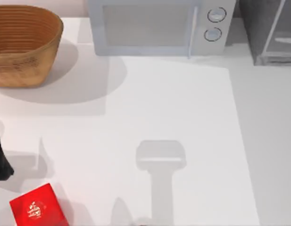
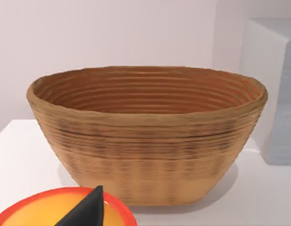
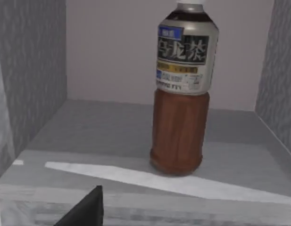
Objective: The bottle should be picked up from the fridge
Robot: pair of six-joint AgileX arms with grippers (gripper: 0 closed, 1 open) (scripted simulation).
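You see the bottle (image 3: 181,108) upright on the fridge (image 3: 88,129) floor, straight ahead of the right gripper's dark fingertip (image 3: 86,209): reddish-brown body, silver and black label, pale cap. Grey fridge walls flank it, clear of its sides.

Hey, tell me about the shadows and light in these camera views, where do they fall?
Top view: the basket casts a broad soft shadow to its right across the table, and an arm-shaped shadow lies near the bottom edge. Right wrist view: a bright streak of light crosses the fridge floor in front of the upright bottle.
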